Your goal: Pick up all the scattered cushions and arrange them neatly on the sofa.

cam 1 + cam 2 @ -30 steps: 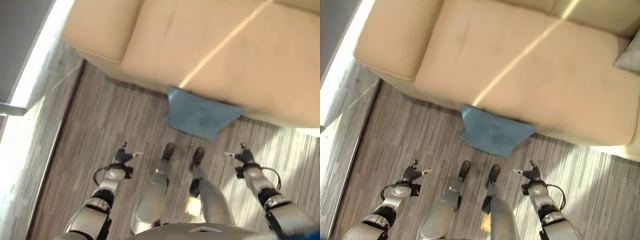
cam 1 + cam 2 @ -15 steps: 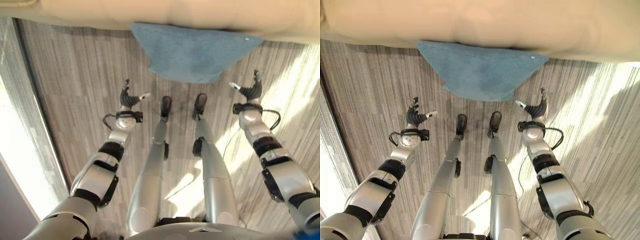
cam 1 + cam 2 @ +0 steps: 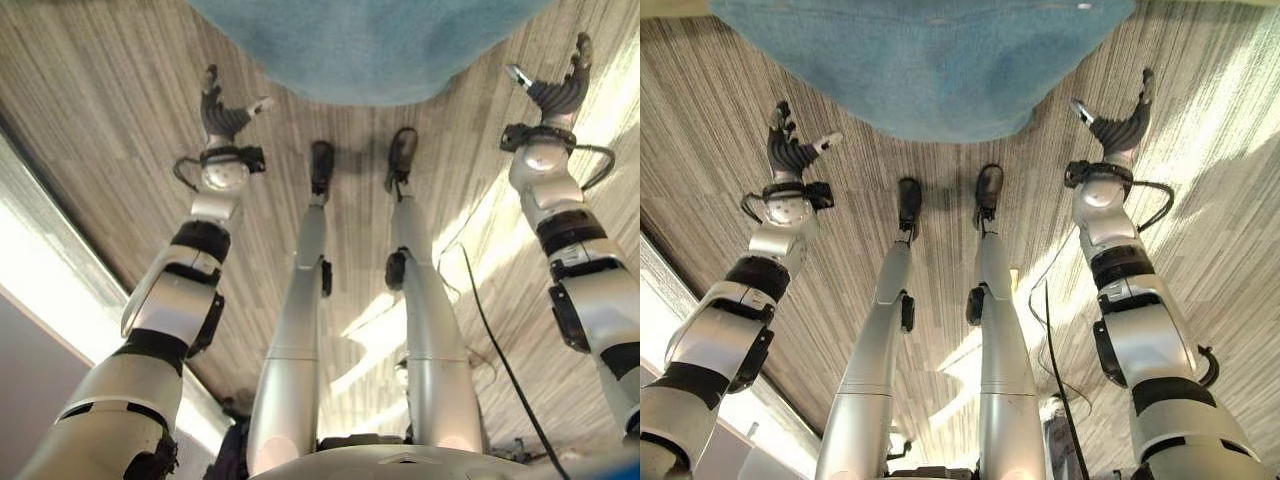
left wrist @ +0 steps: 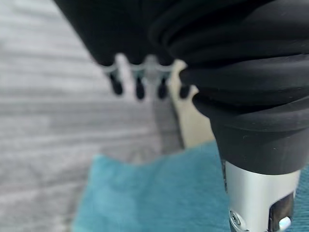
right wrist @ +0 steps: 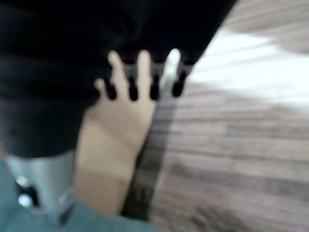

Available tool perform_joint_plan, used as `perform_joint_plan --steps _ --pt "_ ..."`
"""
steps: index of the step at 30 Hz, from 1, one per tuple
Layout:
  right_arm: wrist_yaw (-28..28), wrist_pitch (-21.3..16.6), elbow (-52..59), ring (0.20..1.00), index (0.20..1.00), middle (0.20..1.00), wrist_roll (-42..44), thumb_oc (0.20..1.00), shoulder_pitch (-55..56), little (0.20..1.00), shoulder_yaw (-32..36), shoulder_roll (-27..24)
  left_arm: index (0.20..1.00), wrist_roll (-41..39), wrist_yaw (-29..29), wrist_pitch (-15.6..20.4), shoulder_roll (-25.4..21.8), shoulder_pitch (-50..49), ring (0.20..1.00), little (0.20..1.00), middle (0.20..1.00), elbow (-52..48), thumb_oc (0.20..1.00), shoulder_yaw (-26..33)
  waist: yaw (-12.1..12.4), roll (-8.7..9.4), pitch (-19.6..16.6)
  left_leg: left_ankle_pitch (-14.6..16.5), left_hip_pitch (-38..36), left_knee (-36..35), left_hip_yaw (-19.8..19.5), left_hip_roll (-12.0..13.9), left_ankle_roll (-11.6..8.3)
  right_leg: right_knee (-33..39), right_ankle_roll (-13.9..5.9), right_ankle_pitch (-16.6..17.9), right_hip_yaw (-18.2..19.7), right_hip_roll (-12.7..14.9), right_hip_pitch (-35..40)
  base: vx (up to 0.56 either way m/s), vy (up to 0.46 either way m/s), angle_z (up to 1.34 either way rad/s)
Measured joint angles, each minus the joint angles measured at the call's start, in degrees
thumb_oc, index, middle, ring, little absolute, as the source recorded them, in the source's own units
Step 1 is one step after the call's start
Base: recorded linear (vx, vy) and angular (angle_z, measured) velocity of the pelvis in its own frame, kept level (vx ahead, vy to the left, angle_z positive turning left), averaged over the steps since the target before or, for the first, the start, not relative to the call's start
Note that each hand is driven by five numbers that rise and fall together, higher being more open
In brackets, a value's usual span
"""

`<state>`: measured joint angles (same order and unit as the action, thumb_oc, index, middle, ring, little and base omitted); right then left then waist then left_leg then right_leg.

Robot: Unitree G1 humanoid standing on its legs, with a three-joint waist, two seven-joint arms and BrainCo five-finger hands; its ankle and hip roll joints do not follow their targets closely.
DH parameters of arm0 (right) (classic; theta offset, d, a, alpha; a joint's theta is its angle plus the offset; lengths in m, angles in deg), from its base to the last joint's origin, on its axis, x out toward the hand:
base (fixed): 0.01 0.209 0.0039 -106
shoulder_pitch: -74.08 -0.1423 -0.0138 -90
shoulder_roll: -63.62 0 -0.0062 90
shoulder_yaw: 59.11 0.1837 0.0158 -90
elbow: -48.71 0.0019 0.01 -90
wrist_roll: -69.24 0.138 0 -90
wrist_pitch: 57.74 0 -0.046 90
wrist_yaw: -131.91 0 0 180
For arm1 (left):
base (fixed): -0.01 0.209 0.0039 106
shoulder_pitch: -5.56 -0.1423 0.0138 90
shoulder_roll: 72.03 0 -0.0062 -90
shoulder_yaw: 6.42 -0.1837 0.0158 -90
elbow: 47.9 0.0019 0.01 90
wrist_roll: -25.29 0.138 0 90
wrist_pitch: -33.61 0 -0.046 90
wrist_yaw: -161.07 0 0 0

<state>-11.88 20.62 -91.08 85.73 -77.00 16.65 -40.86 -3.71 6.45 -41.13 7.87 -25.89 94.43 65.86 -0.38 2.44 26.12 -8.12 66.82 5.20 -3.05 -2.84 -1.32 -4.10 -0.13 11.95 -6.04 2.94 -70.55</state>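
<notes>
A blue cushion (image 3: 370, 50) lies on the striped floor against the foot of the beige sofa (image 4: 195, 125). My left hand (image 3: 222, 115) hovers just off the cushion's left edge, fingers straight and thumb spread, holding nothing. My right hand (image 3: 555, 95) is raised by the cushion's right corner, open in the same way. In the left wrist view the cushion (image 4: 159, 193) lies past the dark fingertips (image 4: 140, 87) without touching them. The right wrist view has the sofa's base (image 5: 116, 130) beyond the fingertips (image 5: 130, 89) and a strip of the cushion (image 5: 96, 220).
Grey striped flooring (image 3: 1220, 200) stretches to the right, with bright patches of sunlight on it. A pale sunlit ledge (image 3: 60, 310) runs along the floor on the left.
The camera has dipped lower, so the sofa has slid out of the top and the cushion looms larger. Both arms have stretched forward to flank the cushion.
</notes>
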Motion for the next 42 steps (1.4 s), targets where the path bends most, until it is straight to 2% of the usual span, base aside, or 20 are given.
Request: perform_joint_plan --steps 3,6,8,14,19,23,28,31,32,33,34,37,42 --pt "0.2 -0.5 2.2 1.000 1.000 1.000 0.1 1.000 -1.3 1.000 -0.5 -0.8 1.000 -3.0 0.0 1.4 -1.3 2.1 1.000 1.000 1.000 -2.9 1.000 0.2 0.0 0.00 -0.1 0.8 4.1 3.0 -0.5 0.0 -0.40 -2.2 -0.45 -0.4 -0.1 0.1 -3.6 0.04 0.040 0.03" --pt "0.2 -0.6 2.6 1.000 1.000 1.000 0.1 1.000 -2.2 1.000 -0.6 -1.5 1.000 -3.7 2.2 1.3 -1.7 5.3 1.000 1.000 1.000 -2.6 1.000 0.2 0.1 0.02 0.0 1.1 10.1 6.5 -0.7 -0.2 -0.61 -4.7 -0.52 -0.5 -0.1 0.3 -9.1 0.05 0.056 0.02" --pt "0.4 -0.6 3.1 1.000 1.000 1.000 0.1 1.000 -3.3 1.000 -0.8 -1.6 1.000 -3.6 2.6 1.2 -1.4 7.1 1.000 1.000 1.000 -2.7 1.000 -0.2 -0.2 0.04 0.0 2.3 15.0 11.0 -0.8 -0.2 -0.40 -6.4 -0.49 -0.6 -0.3 0.2 -12.6 0.04 0.124 -0.03" --pt "-0.3 -0.3 2.5 1.000 1.000 1.000 0.1 1.000 -7.2 1.000 -4.2 -2.1 1.000 -4.2 1.8 0.2 -5.6 14.8 1.000 1.000 1.000 -0.7 1.000 -4.1 -0.8 0.10 -0.2 2.3 15.9 11.5 -0.7 -0.3 -0.27 -5.9 0.00 0.1 -0.3 0.3 -12.9 0.02 0.066 -0.01" --pt "-1.3 -0.3 2.5 1.000 1.000 1.000 0.5 1.000 -13.0 1.000 -6.3 -2.2 1.000 -4.2 0.8 -0.1 -7.3 19.7 1.000 1.000 1.000 -0.7 1.000 -7.1 -0.8 0.09 -0.2 2.3 16.4 11.3 -0.5 -0.3 -0.27 -4.6 0.12 1.0 -0.1 0.2 -13.1 0.01 0.042 -0.01" --pt "-3.0 -0.4 0.8 1.000 1.000 1.000 4.5 1.000 -15.4 1.000 -9.4 -1.8 1.000 -5.8 0.0 -0.5 -6.6 21.2 1.000 1.000 1.000 -0.9 1.000 -9.9 -0.2 0.07 -0.2 2.3 16.5 10.8 -0.5 -0.2 -0.27 -3.8 0.15 1.2 -0.1 0.1 -13.1 0.00 0.008 -0.01" --pt "-5.5 -0.5 -4.2 1.000 1.000 1.000 11.6 1.000 -19.8 1.000 -16.7 1.9 1.000 -8.0 0.0 -0.8 -2.7 22.9 1.000 1.000 1.000 -0.9 1.000 -12.8 1.2 -0.03 -0.3 2.2 16.5 10.5 -0.5 0.0 -0.26 -3.3 0.33 1.4 -0.1 -0.2 -13.1 0.00 0.000 0.00" --pt "-5.9 -0.5 -4.3 1.000 1.000 1.000 13.0 1.000 -20.0 1.000 -17.4 2.5 1.000 -8.6 0.1 -0.9 -2.5 23.3 1.000 1.000 1.000 -0.9 1.000 -13.3 1.7 -0.05 -0.3 2.1 16.5 10.2 -0.5 0.1 -0.35 -3.2 0.64 1.6 -0.2 -0.3 -13.2 0.00 0.000 0.00" --pt "-6.1 -0.5 -4.6 0.498 0.498 0.498 14.0 0.498 -20.3 0.498 -17.8 2.5 0.755 -8.6 0.1 -0.9 -2.5 23.5 0.755 0.755 0.755 -0.9 0.755 -13.5 1.8 -0.07 -0.3 1.9 16.5 9.9 -0.5 0.1 -0.37 -3.2 0.68 1.6 -0.3 -0.3 -13.2 0.00 0.000 0.00" --pt "-6.6 -0.5 -4.7 0.200 0.200 0.200 14.4 0.200 -20.5 0.200 -18.0 2.4 0.335 -8.7 0.0 -0.9 -2.5 23.6 0.335 0.335 0.335 -1.0 0.335 -13.7 1.9 -0.07 -0.3 1.8 16.5 9.8 -0.6 0.2 -0.40 -3.2 0.75 1.7 -0.3 -0.3 -13.2 0.00 0.000 0.00" --pt "-6.9 -0.5 -4.7 0.200 0.200 0.200 15.0 0.200 -20.6 0.200 -18.0 2.4 0.200 -8.7 0.0 -0.9 -2.5 23.6 0.200 0.200 0.200 -1.3 0.200 -13.7 2.3 -0.09 -0.3 1.8 16.5 9.8 -0.6 0.2 -0.42 -3.1 0.75 1.7 -0.4 -0.4 -13.2 0.00 0.000 0.00" --pt "-7.0 -0.6 -4.7 0.200 0.200 0.200 17.8 0.200 -20.7 0.200 -18.0 0.7 0.200 -8.7 0.0 -0.9 -3.6 23.3 0.200 0.200 0.200 -2.3 0.200 -13.7 3.7 -0.14 -0.3 1.4 16.5 9.6 -0.8 0.7 -0.88 -3.1 0.82 1.7 -0.7 -0.7 -13.2 0.00 -0.010 0.00" --pt "-8.6 -0.6 -4.3 0.200 0.200 0.200 18.3 0.200 -21.0 0.200 -18.0 -0.6 0.200 -8.7 -0.1 -0.9 -3.9 22.9 0.200 0.200 0.200 -2.8 0.200 -13.7 3.8 -0.15 -0.3 0.9 16.0 8.9 -0.9 0.9 -1.32 -3.2 1.06 1.9 -0.8 -0.9 -13.3 0.00 -0.007 0.00"
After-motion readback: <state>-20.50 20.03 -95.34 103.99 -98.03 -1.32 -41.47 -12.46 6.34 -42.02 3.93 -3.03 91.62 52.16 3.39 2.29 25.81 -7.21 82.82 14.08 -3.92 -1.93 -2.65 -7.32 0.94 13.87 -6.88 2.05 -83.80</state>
